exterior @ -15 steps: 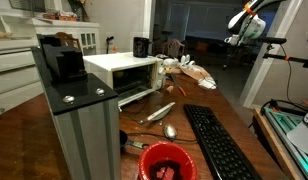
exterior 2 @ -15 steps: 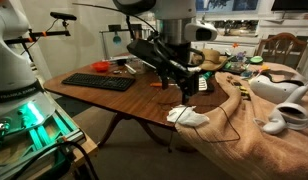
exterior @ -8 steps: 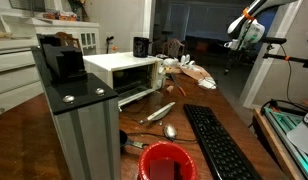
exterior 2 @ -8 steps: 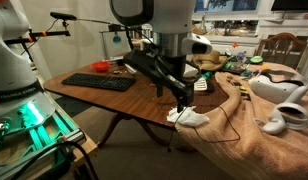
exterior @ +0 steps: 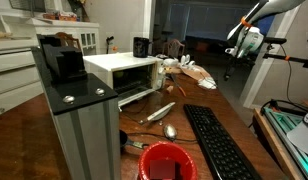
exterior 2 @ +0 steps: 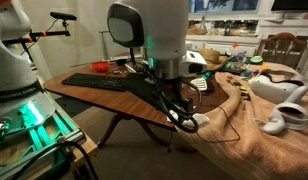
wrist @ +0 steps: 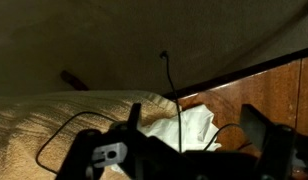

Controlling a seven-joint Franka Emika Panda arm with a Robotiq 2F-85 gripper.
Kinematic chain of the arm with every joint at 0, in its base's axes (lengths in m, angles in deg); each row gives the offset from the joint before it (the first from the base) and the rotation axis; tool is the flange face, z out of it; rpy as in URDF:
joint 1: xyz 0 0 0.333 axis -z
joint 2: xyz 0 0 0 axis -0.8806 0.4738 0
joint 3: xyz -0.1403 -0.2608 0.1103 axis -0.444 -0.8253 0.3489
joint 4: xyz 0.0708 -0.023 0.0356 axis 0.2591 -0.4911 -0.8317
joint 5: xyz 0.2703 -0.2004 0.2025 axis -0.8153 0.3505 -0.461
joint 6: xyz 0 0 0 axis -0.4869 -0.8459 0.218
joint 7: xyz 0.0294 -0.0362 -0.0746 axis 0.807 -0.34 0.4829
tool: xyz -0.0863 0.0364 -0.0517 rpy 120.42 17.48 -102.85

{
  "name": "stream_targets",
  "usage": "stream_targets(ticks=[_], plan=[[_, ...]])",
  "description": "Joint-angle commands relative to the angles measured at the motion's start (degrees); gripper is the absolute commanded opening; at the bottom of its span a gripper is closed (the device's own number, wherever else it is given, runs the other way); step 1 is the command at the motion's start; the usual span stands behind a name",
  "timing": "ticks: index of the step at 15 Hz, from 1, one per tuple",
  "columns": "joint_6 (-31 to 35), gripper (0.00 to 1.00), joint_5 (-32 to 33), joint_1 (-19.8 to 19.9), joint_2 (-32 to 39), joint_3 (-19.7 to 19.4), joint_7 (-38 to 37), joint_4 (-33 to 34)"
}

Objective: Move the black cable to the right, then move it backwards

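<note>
Hand (wrist: 184,152) hangs low over the worktop (exterior 2: 114,96) edge, fingers wide apart w/ nothing between them. That looks like the setup for a grab, not a carry. Directly under it in the wrist view sits a crumpled white tissue (wrist: 197,128), right where the wood meets a beige cloth (wrist: 34,118).

Black cable (wrist: 168,78) is thin and slack. It hangs over the worktop edge towards the floor, seems to pass across the tissue, and loops out over the cloth to one side. It lies loose, so it'll prob. drag and snake when pulled rather than shift as one piece. Can't tell whether the fingertips touch it yet; too thin and dark to call.

Judgement: the move to the right is not begun, and the hand is lining up on the stretch nearest the tissue. Risk: pinching tissue or cloth along w/ the cable.

Worktop is dark polished wood, cluttered. A black keyboard (exterior 2: 99,81) sits well apart from the hand. In an exterior view a white oven (exterior: 124,70), a spoon (exterior: 169,130) and a red cup (exterior: 166,160) sit at the far end. Room is dim, a home kitchen w/ pale cabinets.
</note>
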Motion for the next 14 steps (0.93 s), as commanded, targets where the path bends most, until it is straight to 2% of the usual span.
stream_targets(ticks=[1, 5, 9, 14], plan=[[4.58, 1.00, -7.00, 3.33, 1.49, 4.27, 9.46, -1.44], [6.19, 1.00, -11.62, 4.92, 3.36, 6.49, 14.94, -1.64], [7.55, 1.00, -14.83, 6.18, 5.80, 6.94, 17.52, -1.06], [8.82, 1.00, -14.84, 7.43, 9.16, 7.52, 19.39, 0.28]])
